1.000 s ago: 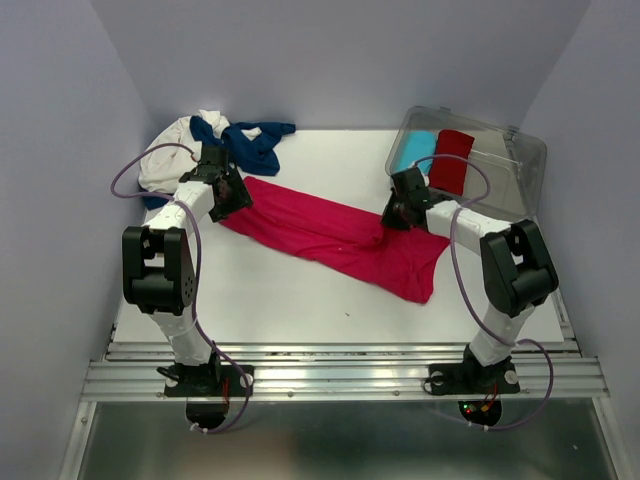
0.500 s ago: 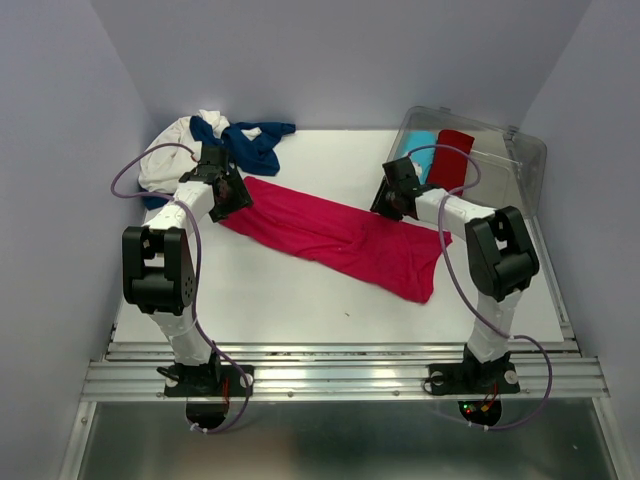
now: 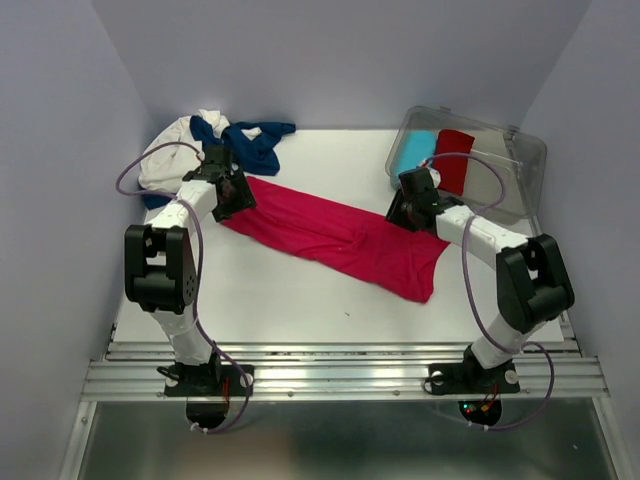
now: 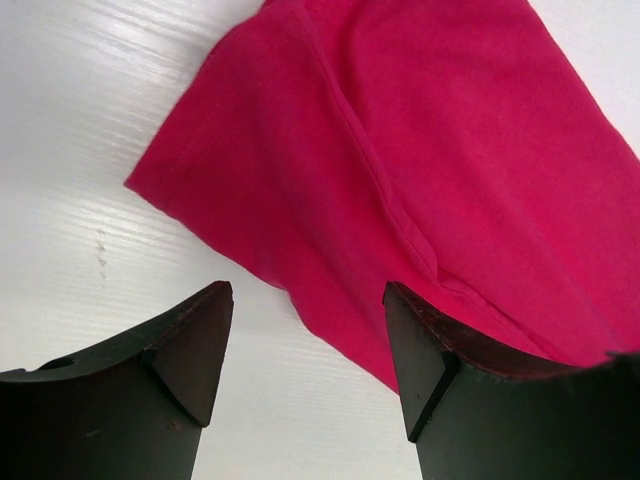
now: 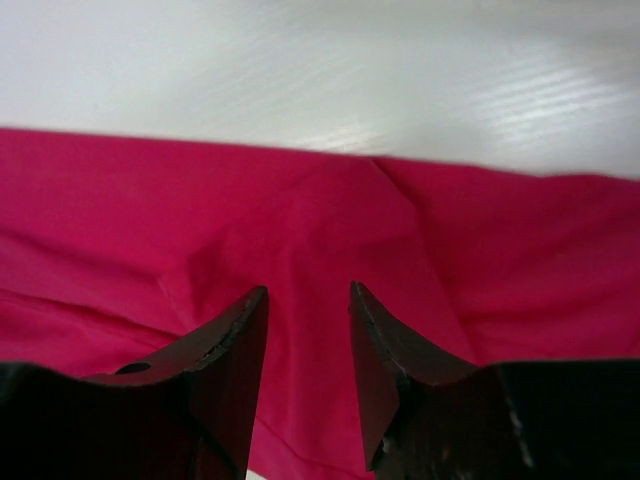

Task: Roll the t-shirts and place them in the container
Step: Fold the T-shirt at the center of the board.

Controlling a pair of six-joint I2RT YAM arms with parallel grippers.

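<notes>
The bright pink-red t-shirt [image 3: 330, 235] lies flat as a long folded band, running diagonally from back left to front right on the white table [image 3: 270, 300]. My left gripper [image 3: 232, 200] is open and empty at the band's back-left end; in the left wrist view [image 4: 305, 300] its right finger is over the shirt's edge [image 4: 430, 150] and its left finger over bare table. My right gripper [image 3: 402, 212] hovers at the band's far right edge, jaws a little apart and empty over the pink cloth [image 5: 300, 220].
A white t-shirt [image 3: 165, 155] and a navy one [image 3: 250, 145] lie heaped at the back left, just behind my left gripper. A clear plastic bin [image 3: 525, 160] at the back right holds a rolled light blue shirt [image 3: 412, 150] and a dark red one [image 3: 455, 160].
My right gripper moved towards the back, then came back right and up, over the shirt's far edge, with its elbow swung outward. The left gripper shifted only slightly. The shirt lies as before.
</notes>
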